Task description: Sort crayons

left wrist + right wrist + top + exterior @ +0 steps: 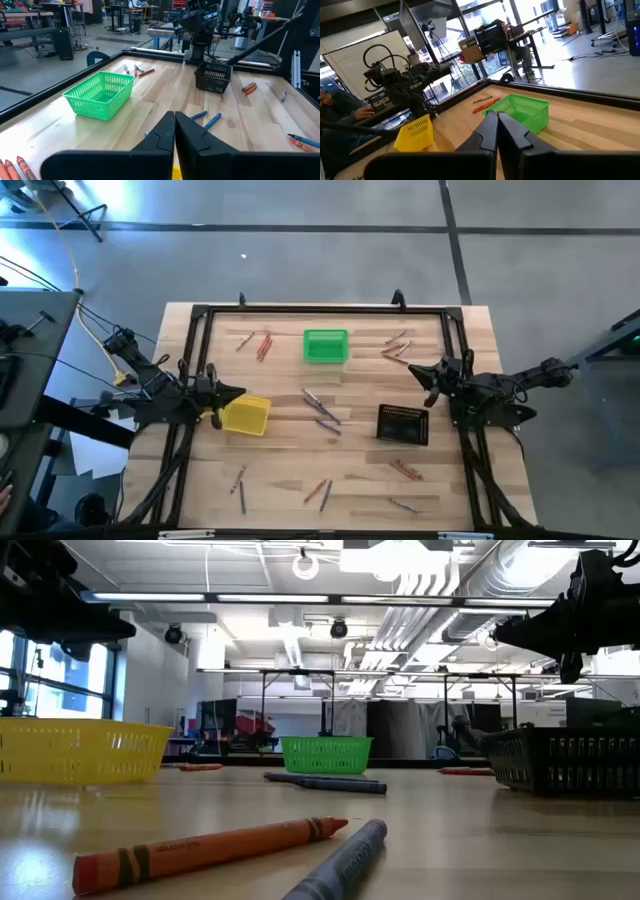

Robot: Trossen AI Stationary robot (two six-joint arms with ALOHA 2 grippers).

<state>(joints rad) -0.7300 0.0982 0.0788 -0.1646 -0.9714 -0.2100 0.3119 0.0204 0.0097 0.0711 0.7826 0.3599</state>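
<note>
Crayons lie scattered flat on the wooden table (290, 460): orange-red ones (264, 345) at the far left, blue ones (322, 410) in the middle, and mixed ones near the front (318, 492). In the low view an orange crayon (210, 850) and a blue crayon (345, 865) lie close by. My left gripper (238, 392) (175, 131) is shut above the yellow basket's far edge and holds nothing. My right gripper (415, 368) (497, 124) is shut above the table, on the far side of the black basket, and holds nothing.
A green basket (326, 346) stands at the far middle, a yellow basket (246, 416) at the left, and a black basket (403, 423) at the right. A black frame (320, 308) runs around the table's edges. A person sits beyond the table's left side (335, 107).
</note>
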